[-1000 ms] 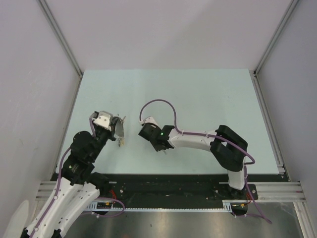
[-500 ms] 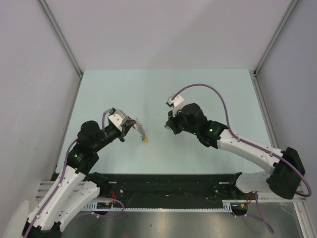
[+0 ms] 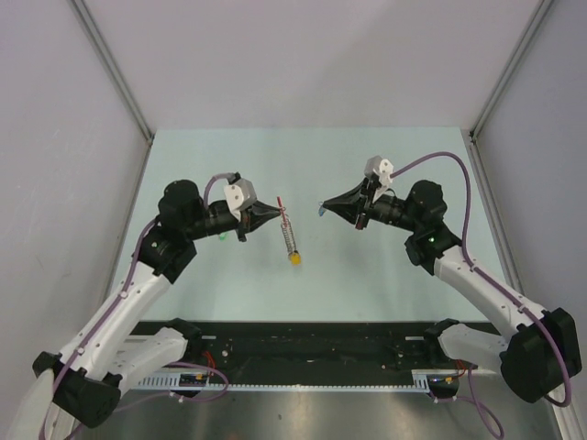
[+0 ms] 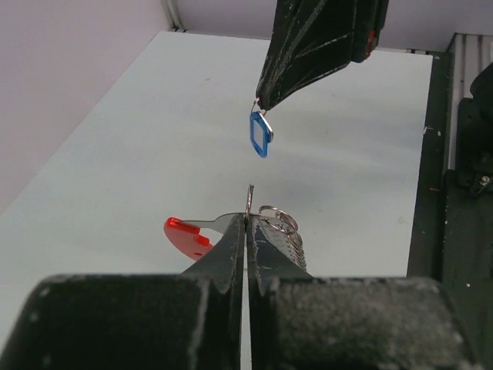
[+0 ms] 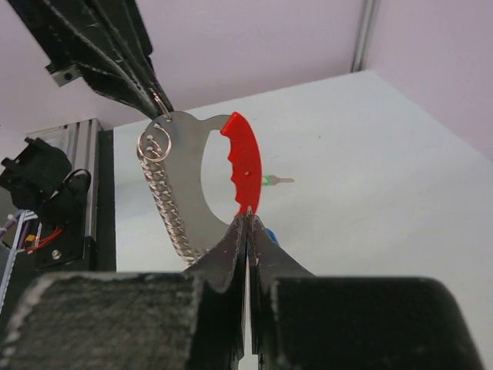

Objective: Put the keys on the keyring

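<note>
Left tool [image 3: 276,210] pinches keyring [image 3: 289,236], right tool [image 3: 324,206] blue key [image 4: 260,135]; open gap between.

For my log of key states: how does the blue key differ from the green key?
The blue key hangs in the air, pinched by the right gripper; the green key lies flat on the table, untouched. Their caps differ: blue against green. Both show a silver metal part.
</note>
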Controlling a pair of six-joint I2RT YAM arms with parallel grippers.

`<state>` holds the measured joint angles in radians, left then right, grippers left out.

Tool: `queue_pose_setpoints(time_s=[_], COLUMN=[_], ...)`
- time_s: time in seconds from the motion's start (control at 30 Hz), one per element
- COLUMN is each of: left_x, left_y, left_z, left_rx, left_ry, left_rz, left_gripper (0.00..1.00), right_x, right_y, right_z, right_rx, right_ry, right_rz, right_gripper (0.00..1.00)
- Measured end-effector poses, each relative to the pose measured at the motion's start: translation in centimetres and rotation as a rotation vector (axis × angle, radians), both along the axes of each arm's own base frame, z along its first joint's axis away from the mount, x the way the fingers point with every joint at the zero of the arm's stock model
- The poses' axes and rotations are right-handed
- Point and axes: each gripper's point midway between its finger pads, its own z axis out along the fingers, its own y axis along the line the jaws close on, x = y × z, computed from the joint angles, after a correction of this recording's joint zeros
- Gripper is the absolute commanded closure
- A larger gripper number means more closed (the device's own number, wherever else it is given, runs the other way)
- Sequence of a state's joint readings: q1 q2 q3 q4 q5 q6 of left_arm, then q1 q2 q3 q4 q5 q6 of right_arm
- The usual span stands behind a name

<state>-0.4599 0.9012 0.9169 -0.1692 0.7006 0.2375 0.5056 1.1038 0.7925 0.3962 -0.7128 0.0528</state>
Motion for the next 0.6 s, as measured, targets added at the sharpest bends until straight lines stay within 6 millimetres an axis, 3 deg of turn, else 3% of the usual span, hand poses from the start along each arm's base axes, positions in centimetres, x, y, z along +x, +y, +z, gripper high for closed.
queue_pose_setpoints(time_s=[0.23, 0.4, 0.6], left_x=[-0.5, -1.2, -1.9], left_y=[-1.6, -2.0, -2.2], left_z=[-0.4, -0.8, -2.8], left_rx=[0.017, 0.019, 0.022], left_ry=[-0.029, -0.048, -0.012], left_rz=[-0.143, -0.207, -0.247], left_gripper=[0.99, 1.00, 1.00], right_x=[-2.1, -3.8, -4.6], right_y=[0.0, 0.2, 0.4], right_z=[0.8, -0.1, -0.9], right_rx=[0.020, 0.000, -0.014], right_ry=[-0.113, -0.135, -0.180], right_rz=[0.191, 0.290, 0.338], right_gripper=[1.00, 1.00, 1.00])
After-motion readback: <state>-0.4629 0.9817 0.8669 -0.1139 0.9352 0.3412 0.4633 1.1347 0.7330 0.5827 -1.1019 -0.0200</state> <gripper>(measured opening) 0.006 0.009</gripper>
